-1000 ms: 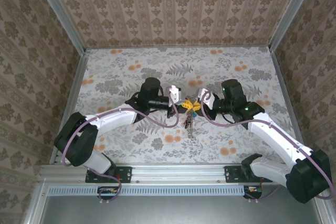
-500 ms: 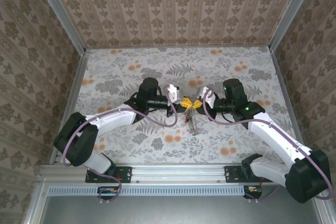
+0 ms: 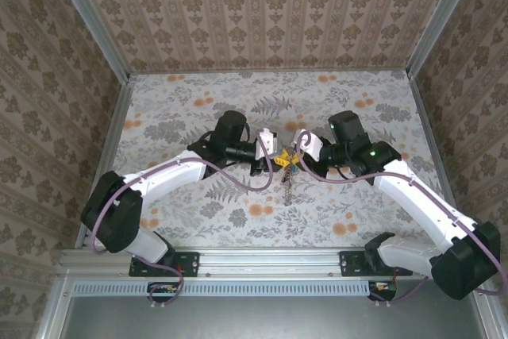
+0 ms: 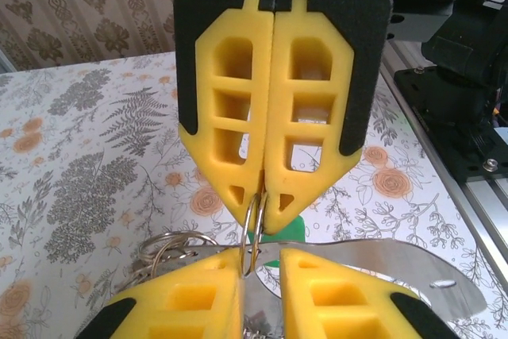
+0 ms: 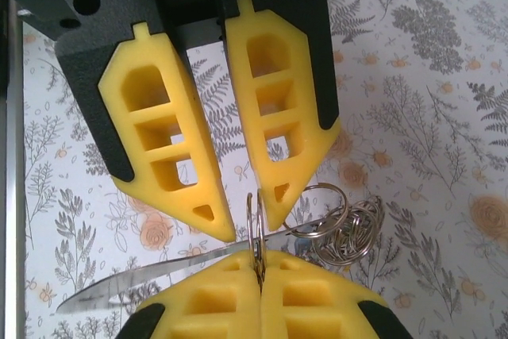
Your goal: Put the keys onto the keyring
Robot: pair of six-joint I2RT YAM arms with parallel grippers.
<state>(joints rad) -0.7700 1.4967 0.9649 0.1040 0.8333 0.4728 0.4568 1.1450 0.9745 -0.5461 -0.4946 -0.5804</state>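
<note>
The keyring hangs in mid-air over the centre of the floral tabletop, caught between your two arms. At its 9 o'clock, your left end effector has eased apart and is now closing again. Its yellow pads were together a second ago; now a narrow gap stands between them, and the thin ring passes through it unclamped. At 3 o'clock, your right end effector has gone the other way and is pinched tight on the ring's rim, pads flush. This reads as a handover: the right now carries the ring, freeing your left to work a key on.

The ring is a slim, bright steel loop held upright and edge-on. Smaller rings bunch beside it, a flat silver blade lies crosswise by it, and a green scrap shows behind. From overhead, yellow gripper fingers and a blue-green piece sit at the grip. A dark cluster dangles toward 6 o'clock, too small to tell keys from strap.
</note>
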